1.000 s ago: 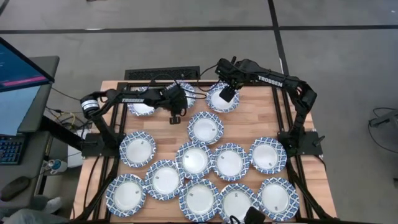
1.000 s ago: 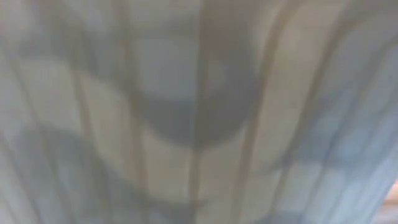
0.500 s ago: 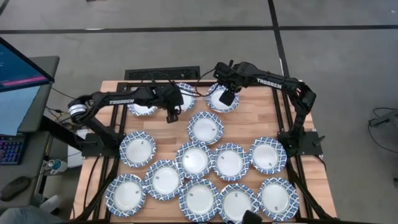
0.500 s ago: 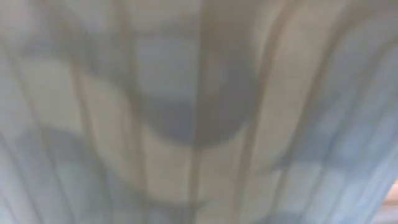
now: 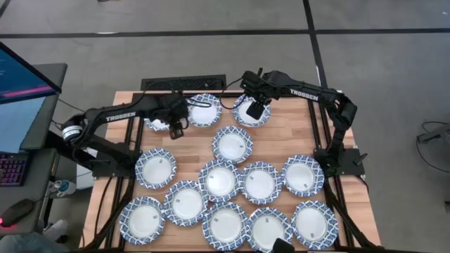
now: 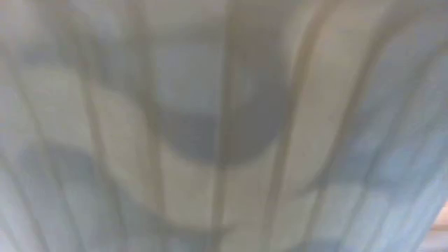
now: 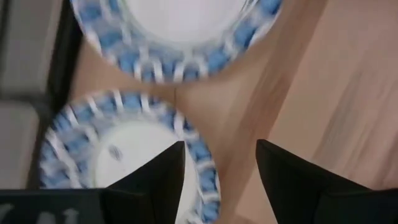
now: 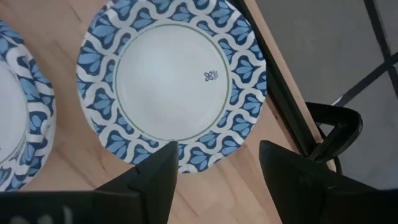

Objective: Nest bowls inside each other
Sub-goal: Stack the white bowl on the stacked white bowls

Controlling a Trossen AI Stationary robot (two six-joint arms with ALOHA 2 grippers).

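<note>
Both sets of jaws apart over far-edge shallow white bowls with blue lattice rims (image 8: 171, 78) on wooden bench (image 5: 281, 133); risks rim slip, clipping neighbour bowl (image 7: 171, 31).

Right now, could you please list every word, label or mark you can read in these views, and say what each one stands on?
"TROSSEN": white letters on the right arm.
White lettering on the left arm: too small to read surely.
Small dark mark inside the bowl under the right gripper: a symbol, too small to read.
Low view: no text shows.

Left gripper (image 5: 175, 128) now farther left, toward table edge.
</note>
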